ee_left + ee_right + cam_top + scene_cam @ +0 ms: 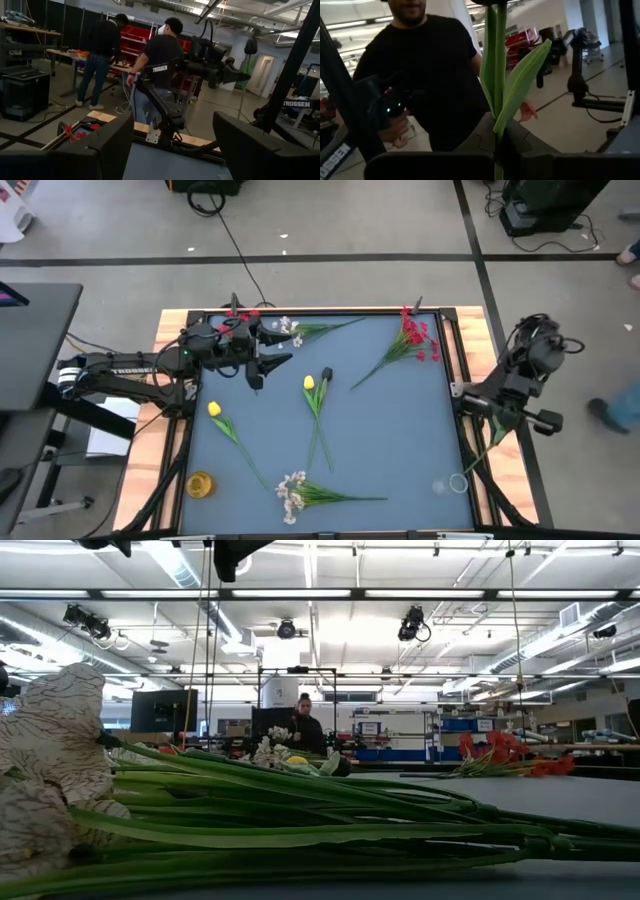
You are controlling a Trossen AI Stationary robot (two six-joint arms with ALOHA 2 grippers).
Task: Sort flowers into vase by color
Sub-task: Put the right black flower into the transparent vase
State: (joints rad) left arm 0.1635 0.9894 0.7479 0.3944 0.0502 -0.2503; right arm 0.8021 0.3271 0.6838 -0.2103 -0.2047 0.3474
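The right gripper (pixel 497 142) sits off the desk's (pixel 400 440) right edge, clamped tight on 1 green flower stem (pixel 495 55) with a leaf. The left gripper (pixel 262 367) hovers over the desk's far left part, fingers spread wide and empty. On the desk lie 2 yellow tulips (pixel 310 383), 2 white sprays (pixel 292 492) and red blooms (pixel 415 335).

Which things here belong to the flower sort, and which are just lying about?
Job:
red flowers
upper white spray
lower white spray
centre tulip
left tulip
green stalk, gripped by right gripper
amber vase
clear vase
left gripper, open over the mat

Lying about:
floor cable
papers
person
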